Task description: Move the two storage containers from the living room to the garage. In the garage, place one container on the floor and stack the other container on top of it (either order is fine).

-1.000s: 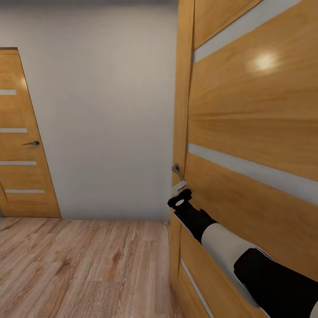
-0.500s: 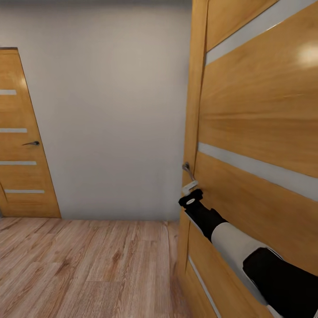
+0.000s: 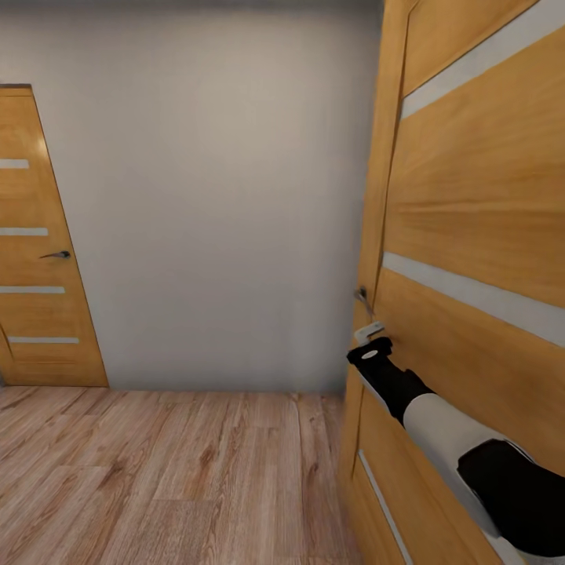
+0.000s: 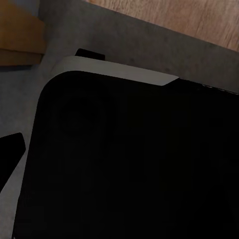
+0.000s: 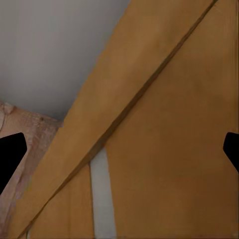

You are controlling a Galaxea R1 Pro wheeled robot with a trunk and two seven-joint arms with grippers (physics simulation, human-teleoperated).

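Swinging rightward across the head view over the last second, the near door [image 3: 471,235] and its lever handle [image 3: 363,298] have shifted together with the right arm [image 3: 439,424] pressed against the door face; the far wall [image 3: 212,196], the closed far door [image 3: 39,235] and the wood plank floor [image 3: 157,471] have not shifted, so the door, not the camera, has moved. The right end effector [image 3: 369,333] sits on the door face just beneath the lever; the right wrist view shows its two dark fingertips [image 5: 10,154] set wide apart with bare door panel between them, holding nothing. The left end effector's state cannot be told, since the left wrist view looks onto dark robot body. Neither storage container appears here, so they cannot be placed. Judged step: pushing the door open to pass. Steady contact near the handle edge, and base travel matched to the door's arc, should keep the leaf from rebounding.
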